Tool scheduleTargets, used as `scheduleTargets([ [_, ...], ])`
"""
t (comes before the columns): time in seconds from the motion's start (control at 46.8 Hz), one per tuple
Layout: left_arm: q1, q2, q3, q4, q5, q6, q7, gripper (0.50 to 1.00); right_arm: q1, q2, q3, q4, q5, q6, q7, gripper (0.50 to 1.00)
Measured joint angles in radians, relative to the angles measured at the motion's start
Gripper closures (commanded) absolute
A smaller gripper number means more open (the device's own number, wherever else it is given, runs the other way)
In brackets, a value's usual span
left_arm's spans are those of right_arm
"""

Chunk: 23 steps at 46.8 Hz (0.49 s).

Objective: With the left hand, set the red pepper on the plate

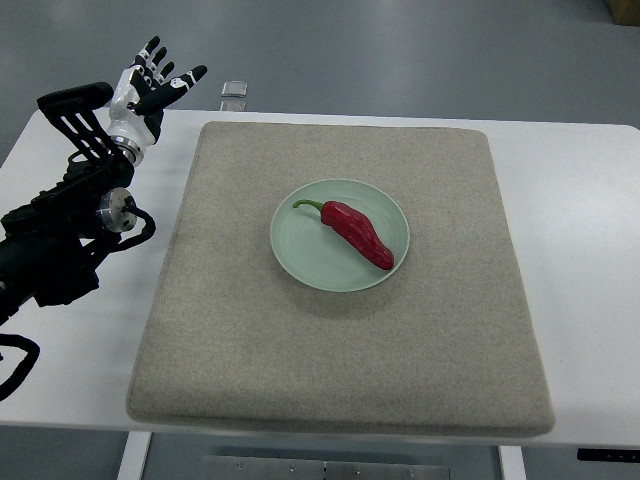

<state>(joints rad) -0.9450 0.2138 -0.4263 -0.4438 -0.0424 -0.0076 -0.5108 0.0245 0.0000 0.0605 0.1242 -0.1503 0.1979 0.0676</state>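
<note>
A: Looking at the long glossy red pepper with a curved green stem. Lying right on the round pale green plate, stem toward the upper left, tip reaching the lower right rim. Fully on the plate, not hanging off much at all.

B: Yep. Plate sitting about mid-way on the square beige fabric mat, slightly toward the far side. Mat spread over most of the white table, with bare table showing on both sides.

A: And the black and white left hand? Way off at the upper left corner, well apart from the plate and pepper.

B: Fingers spread out and pointing up and away, holding nothing. Palm area white, fingertips black. Hovering roughly over the table's far left corner, past the mat's edge.

A: Black left arm coming in from the left edge, bent, with cables looping near the bottom left. Over the bare table strip beside the mat, not over the mat itself.

B: Right one nowhere in the shot.

A: Also a small clear-ish rectangular thing just past the table's far edge, near the hand. Too small to make out properly.

B: Grey floor behind everything. Bit of metal table frame visible down at the bottom.
</note>
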Motion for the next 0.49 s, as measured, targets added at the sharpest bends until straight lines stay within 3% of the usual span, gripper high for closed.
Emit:
scheduleTargets([
  [0.491, 0.0, -0.017, -0.045, 0.006, -0.001, -0.011, 0.001, 0.501, 0.002, 0.0, 0.003, 0.004, 0.0, 0.001, 0.0, 0.568],
])
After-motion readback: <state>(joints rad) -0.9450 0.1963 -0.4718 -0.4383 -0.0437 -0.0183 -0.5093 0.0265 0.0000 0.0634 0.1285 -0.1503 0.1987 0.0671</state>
